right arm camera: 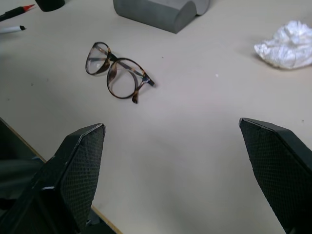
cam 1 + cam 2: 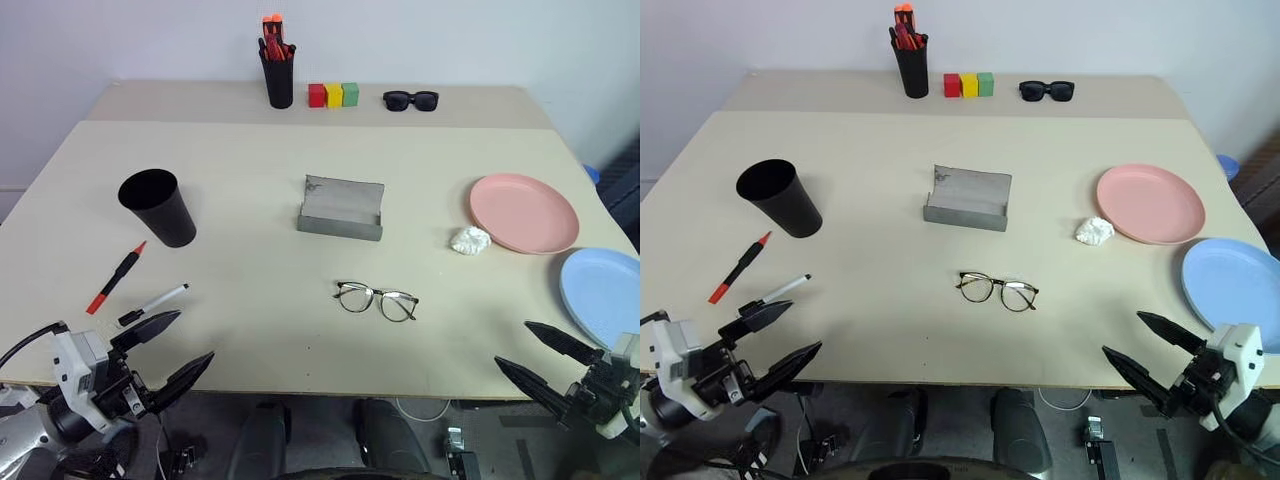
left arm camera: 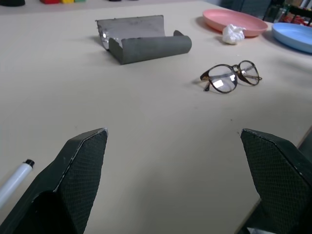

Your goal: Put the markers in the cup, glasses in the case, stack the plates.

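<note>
The wide black cup (image 2: pixel 155 205) stands upright at the table's left. In front of it lie the red-capped black marker (image 2: pixel 115 277) and the white marker with a black cap (image 2: pixel 152 304). The grey case (image 2: pixel 342 208) sits open mid-table, and the thin-framed glasses (image 2: pixel 376 299) lie in front of it. On the right, the pink plate (image 2: pixel 523 212) and the blue plate (image 2: pixel 605 295) lie side by side, apart. My left gripper (image 2: pixel 194 336) hangs open at the front left edge, just short of the white marker. My right gripper (image 2: pixel 513 344) is open at the front right edge, near the blue plate. Both are empty.
A crumpled white tissue wad (image 2: pixel 470 240) lies beside the pink plate. On the rear table strip stand a slim black pen holder (image 2: pixel 277 78) full of orange-tipped pens, three coloured blocks (image 2: pixel 333 95) and black sunglasses (image 2: pixel 411 100). The table's front edge runs beneath both grippers.
</note>
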`<act>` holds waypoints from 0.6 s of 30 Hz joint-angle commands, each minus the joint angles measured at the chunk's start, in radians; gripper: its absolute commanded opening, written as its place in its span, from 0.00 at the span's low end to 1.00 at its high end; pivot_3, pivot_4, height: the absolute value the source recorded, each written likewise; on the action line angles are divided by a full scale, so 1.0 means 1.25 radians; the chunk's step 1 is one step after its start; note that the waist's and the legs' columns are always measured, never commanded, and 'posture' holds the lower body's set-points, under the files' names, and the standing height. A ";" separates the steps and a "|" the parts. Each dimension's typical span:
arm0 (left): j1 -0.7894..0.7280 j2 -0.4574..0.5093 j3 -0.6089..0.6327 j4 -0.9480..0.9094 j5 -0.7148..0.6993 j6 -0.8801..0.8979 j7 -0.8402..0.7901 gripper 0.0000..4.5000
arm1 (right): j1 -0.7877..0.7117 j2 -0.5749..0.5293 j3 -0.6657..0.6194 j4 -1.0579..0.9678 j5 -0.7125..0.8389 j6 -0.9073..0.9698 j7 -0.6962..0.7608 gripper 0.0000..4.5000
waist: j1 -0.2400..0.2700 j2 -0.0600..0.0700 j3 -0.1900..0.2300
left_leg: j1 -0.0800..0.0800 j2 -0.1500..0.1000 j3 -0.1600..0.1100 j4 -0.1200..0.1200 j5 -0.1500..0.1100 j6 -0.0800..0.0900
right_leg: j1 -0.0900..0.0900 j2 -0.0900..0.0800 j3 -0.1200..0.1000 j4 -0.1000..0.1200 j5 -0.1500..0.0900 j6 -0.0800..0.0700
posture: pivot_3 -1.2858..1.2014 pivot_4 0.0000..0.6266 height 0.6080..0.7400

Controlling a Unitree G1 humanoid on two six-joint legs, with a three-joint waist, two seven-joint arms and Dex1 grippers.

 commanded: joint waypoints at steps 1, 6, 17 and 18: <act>-0.025 0.010 -0.012 -0.001 0.007 0.002 0.005 1.00 | -0.012 0.012 0.013 -0.033 0.000 -0.009 -0.023 1.00 | 0.000 0.001 0.000 | 0.000 0.000 0.000 0.000 0.000 0.000 | 0.000 0.000 0.000 0.000 0.000 0.000 | 0.52 0.24 1.00; -0.045 0.016 -0.001 -0.015 -0.004 0.019 0.011 1.00 | -0.010 0.015 0.026 -0.077 0.014 0.005 -0.052 1.00 | -0.001 0.000 -0.001 | 0.000 0.000 0.000 0.000 0.000 0.000 | 0.000 0.000 0.000 0.000 0.000 0.000 | 0.52 0.24 1.00; -0.072 -0.001 -0.056 -0.047 0.025 0.049 0.084 1.00 | -0.090 -0.017 0.040 -0.023 -0.013 0.006 -0.060 1.00 | 0.000 0.000 -0.001 | 0.001 0.000 0.000 0.000 0.000 0.000 | 0.000 0.001 0.000 0.004 0.000 0.000 | 0.52 0.24 1.00; -0.075 0.001 -0.056 -0.054 0.021 0.057 0.090 1.00 | -0.097 -0.021 0.038 -0.021 -0.009 0.009 -0.059 1.00 | 0.000 0.000 -0.001 | 0.001 0.000 0.000 0.001 0.000 0.000 | -0.001 0.001 0.000 0.005 0.000 0.000 | 0.52 0.24 1.00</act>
